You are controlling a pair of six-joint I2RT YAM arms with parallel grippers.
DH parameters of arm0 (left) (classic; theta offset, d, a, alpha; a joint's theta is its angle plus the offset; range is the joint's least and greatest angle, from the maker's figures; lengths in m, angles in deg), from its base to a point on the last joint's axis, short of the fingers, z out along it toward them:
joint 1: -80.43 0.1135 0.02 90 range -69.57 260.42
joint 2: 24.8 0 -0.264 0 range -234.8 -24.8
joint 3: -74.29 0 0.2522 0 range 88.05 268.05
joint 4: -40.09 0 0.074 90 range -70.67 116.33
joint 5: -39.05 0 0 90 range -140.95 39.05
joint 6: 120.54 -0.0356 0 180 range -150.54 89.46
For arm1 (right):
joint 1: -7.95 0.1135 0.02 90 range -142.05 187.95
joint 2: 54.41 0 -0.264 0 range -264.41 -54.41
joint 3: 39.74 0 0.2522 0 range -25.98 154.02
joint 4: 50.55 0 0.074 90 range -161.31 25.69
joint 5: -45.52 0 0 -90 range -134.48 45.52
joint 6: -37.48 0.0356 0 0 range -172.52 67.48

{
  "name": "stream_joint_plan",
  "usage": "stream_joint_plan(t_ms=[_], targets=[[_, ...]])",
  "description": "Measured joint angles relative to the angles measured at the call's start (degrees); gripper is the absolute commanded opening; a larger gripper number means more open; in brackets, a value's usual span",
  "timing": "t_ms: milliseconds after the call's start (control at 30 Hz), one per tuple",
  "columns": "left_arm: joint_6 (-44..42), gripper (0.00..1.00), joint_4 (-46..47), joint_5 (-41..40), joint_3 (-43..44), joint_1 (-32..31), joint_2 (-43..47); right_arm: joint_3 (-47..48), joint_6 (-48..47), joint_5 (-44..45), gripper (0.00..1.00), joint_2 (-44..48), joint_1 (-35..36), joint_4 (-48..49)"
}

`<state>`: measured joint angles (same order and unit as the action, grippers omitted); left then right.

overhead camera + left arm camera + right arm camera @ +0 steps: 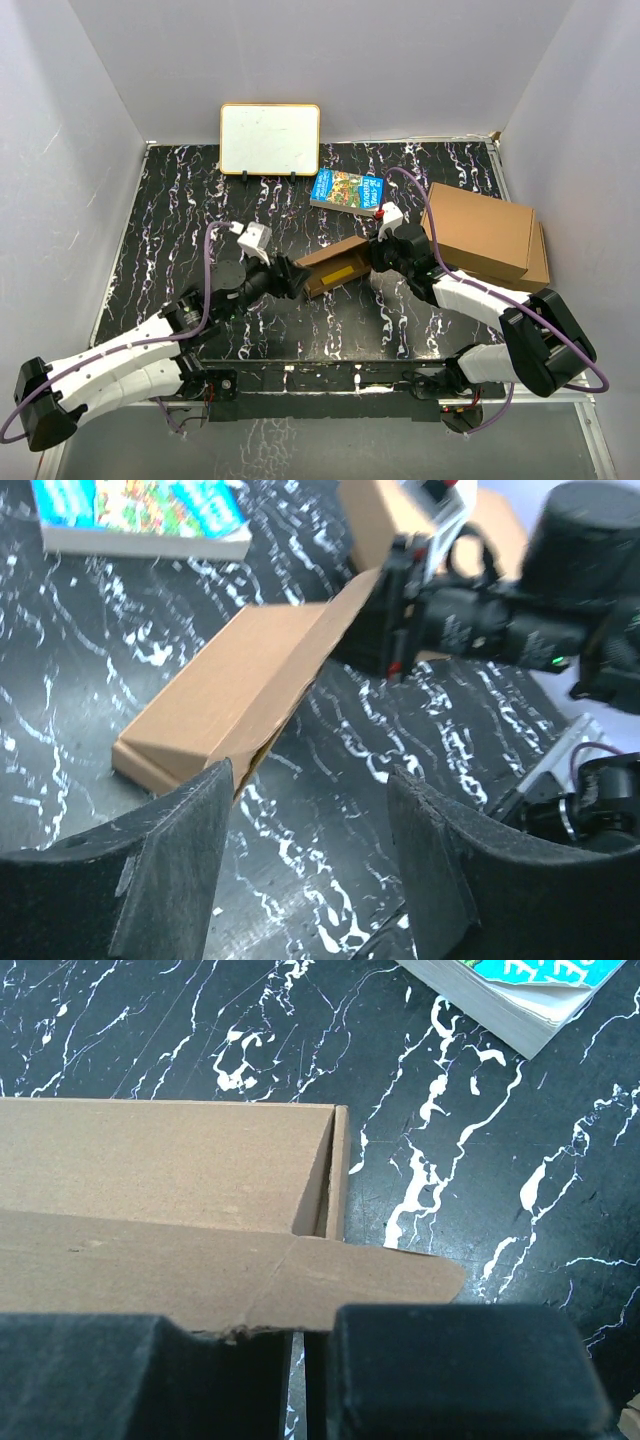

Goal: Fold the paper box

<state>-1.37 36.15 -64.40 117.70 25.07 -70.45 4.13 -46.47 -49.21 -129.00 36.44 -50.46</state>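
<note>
The paper box (335, 268) lies in the middle of the table, its lid raised at an angle over the tray. It also shows in the left wrist view (230, 690) and the right wrist view (150, 1160). My left gripper (297, 278) is open and empty at the box's left end; in its own view (310, 780) the left finger (180, 860) sits next to the box's corner. My right gripper (378, 252) is at the box's right end. Its fingers are closed to a thin gap (300, 1325), with the lid's side flap (380, 1280) lying across the fingertips.
A colourful book (347, 190) lies just behind the box. Two larger brown boxes (485, 235) are stacked at the right. A whiteboard (270, 138) leans on the back wall. Grey walls enclose the table on three sides.
</note>
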Motion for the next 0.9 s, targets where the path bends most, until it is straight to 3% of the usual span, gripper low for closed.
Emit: stream_joint_plan(t_ms=[267, 567, 900], targets=[[-3.3, 0.47, -6.1, 1.4, 15.8, 1.1, -8.6, 0.0, -0.6, -0.5, 0.15, 0.0, 0.0, 0.0], [-2.1, 0.41, -5.1, 11.2, 18.9, 11.3, -25.4, -0.7, -1.8, -1.6, 0.17, 1.0, 0.0, -0.3], [-0.4, 0.4, -3.1, 20.7, 19.5, 11.6, -34.1, -0.9, -6.5, -5.3, 0.44, 4.0, -0.4, -3.4]])
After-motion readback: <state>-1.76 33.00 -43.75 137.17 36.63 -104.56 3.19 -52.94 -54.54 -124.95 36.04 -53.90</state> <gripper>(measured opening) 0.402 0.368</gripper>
